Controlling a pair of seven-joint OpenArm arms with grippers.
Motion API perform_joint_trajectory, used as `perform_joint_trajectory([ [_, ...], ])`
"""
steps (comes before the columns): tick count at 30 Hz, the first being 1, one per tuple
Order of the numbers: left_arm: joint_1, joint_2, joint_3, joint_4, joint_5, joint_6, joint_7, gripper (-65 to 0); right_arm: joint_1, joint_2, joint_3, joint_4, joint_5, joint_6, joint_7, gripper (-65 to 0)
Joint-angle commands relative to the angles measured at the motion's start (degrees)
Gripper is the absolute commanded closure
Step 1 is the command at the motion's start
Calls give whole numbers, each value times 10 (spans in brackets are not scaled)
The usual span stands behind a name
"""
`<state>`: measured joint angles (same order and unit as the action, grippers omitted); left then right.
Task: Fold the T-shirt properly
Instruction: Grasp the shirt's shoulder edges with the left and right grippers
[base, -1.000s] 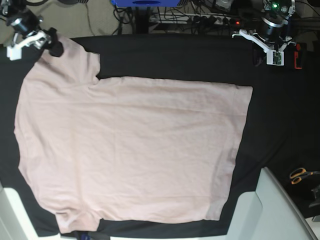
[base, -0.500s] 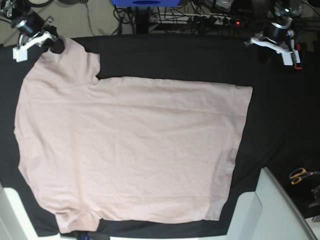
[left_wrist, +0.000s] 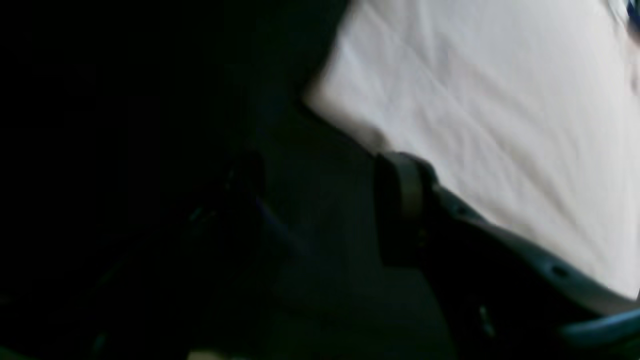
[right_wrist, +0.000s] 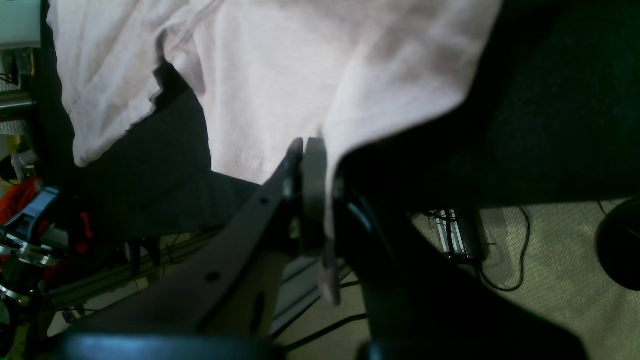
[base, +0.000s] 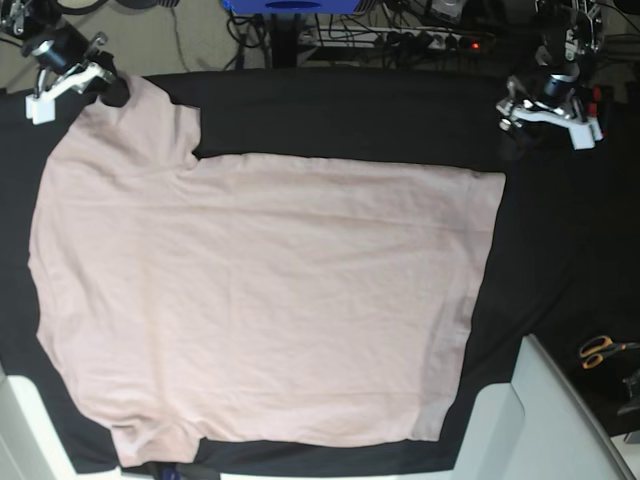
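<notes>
The bench (base: 350, 115), draped in black cloth, carries the pale pink T-shirt (base: 260, 300), spread flat and covering most of it. The right pincer (right_wrist: 310, 150) is clamped tight on the hem of a sleeve at the bench's far corner. The left pincer (base: 545, 105) hovers beyond the shirt's far hem corner; it is part open. Orange-handled scissors (base: 600, 350) lie well apart.

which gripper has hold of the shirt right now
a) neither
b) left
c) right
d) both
c: the right gripper is shut on the sleeve hem of the T-shirt, while the left gripper sits over the black table cloth, apart from the shirt's corner.
</notes>
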<state>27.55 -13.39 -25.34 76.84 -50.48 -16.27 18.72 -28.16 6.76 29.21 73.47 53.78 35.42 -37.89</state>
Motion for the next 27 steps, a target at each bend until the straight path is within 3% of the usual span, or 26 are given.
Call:
perform_joint_trajectory([
  [1,-9,-9,-6,-5,-4,-1,-6,-344,-2,7,1,6,10,6,3,-6],
  [12,-88,-10,-1,-69,-4,-1,-6,-344,-2,8,1,9,10,6,3,-6],
  [17,-123,-14,57,-110,-4,-1,-7,-344,-2,8,1,9,10,6,3,-6],
  [27,-148,-9,109,-137,-4,-1,-10,-342,-2,8,1,9,10,6,3,-6],
])
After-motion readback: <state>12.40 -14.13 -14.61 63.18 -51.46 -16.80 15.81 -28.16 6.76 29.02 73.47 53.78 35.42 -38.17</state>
